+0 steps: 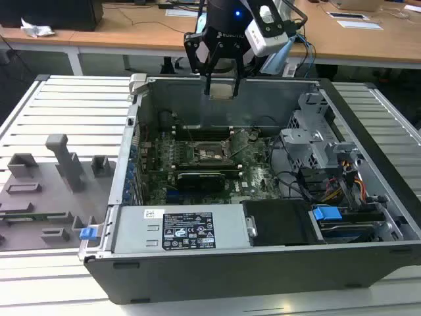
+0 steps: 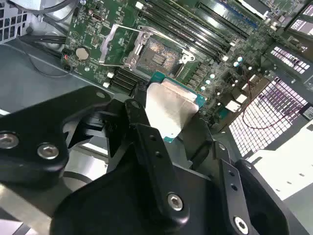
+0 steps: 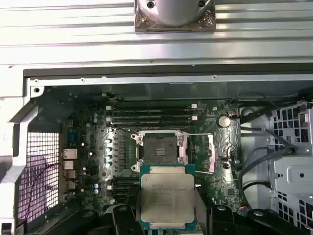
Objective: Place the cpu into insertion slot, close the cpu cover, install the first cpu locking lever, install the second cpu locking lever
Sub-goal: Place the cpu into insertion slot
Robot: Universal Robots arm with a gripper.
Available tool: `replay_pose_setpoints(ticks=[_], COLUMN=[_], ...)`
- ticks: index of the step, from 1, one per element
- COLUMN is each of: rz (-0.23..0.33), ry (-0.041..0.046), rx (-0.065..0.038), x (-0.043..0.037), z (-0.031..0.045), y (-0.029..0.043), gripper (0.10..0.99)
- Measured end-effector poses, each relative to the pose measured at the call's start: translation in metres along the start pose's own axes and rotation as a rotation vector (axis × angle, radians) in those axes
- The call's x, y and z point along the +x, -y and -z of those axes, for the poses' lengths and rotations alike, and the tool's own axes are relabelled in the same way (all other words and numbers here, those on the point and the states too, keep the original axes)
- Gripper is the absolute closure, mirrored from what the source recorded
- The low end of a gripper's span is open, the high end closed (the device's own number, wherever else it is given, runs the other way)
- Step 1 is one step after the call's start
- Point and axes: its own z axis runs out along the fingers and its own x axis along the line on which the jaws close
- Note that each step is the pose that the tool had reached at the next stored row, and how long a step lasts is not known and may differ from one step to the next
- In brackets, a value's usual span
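**A:** One arm. Exterior view first: where was the gripper?

**B:** High over the back wall of the open case. Its jaws pinched the cpu by its edges, well above the slot.

**A:** Why the edge grip?

**B:** My guess is it kept the underside free, so the chip could drop flat.

**A:** Second wrist view?

**B:** Black fingers clamped the chip, silver top showing. The slot beyond it sat bare and dark in the middle. The cover stood swung open beside it, likely to leave the socket reachable.

**A:** First wrist view?

**B:** The cpu was near the lens with its green rim visible. The slot was apart from it on the motherboard, and nothing was seated yet.

**A:** Surface and room?

**B:** The case rested on a pale slatted table. Grey fixtures sat at the exterior view's left, with wooden desks behind.
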Motion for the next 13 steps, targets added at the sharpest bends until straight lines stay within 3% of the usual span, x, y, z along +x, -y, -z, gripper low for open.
replay_pose_setpoints(ticks=[8, 13], rz=[-0.002, -0.051], ry=[0.0001, 0.0045], rx=[0.0, 0.0], x=[0.0, 0.0], z=[0.0001, 0.0], y=[0.0013, 0.0013], gripper=[0.553, 0.553])
